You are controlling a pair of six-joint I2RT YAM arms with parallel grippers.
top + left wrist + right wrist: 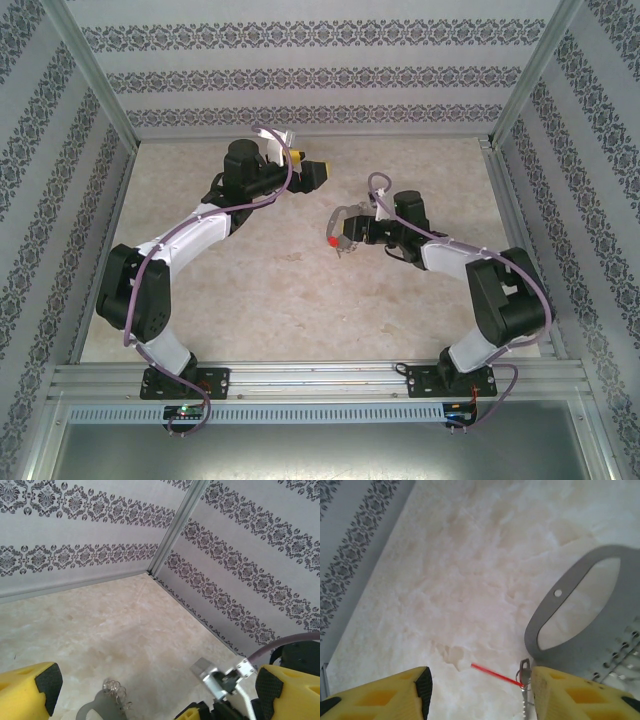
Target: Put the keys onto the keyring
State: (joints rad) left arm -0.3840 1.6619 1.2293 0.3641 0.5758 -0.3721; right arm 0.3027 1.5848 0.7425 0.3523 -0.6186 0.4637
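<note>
Top external: right pincer [347, 243] low beside keyring [343, 214]

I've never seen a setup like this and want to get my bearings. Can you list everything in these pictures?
key: one, red head with silver blade, close beside a finger of the right gripper
keyring: one, grey loop, next to the key
small silvery pieces: several, along one side of the keyring
table: one, beige marbled
walls: three, pale with dark patterned bands, around the table
frame rail: one, silver, near edge
left arm, right arm: two, black and white
left gripper: yellow and black, open
right gripper: yellow and black, open
</note>
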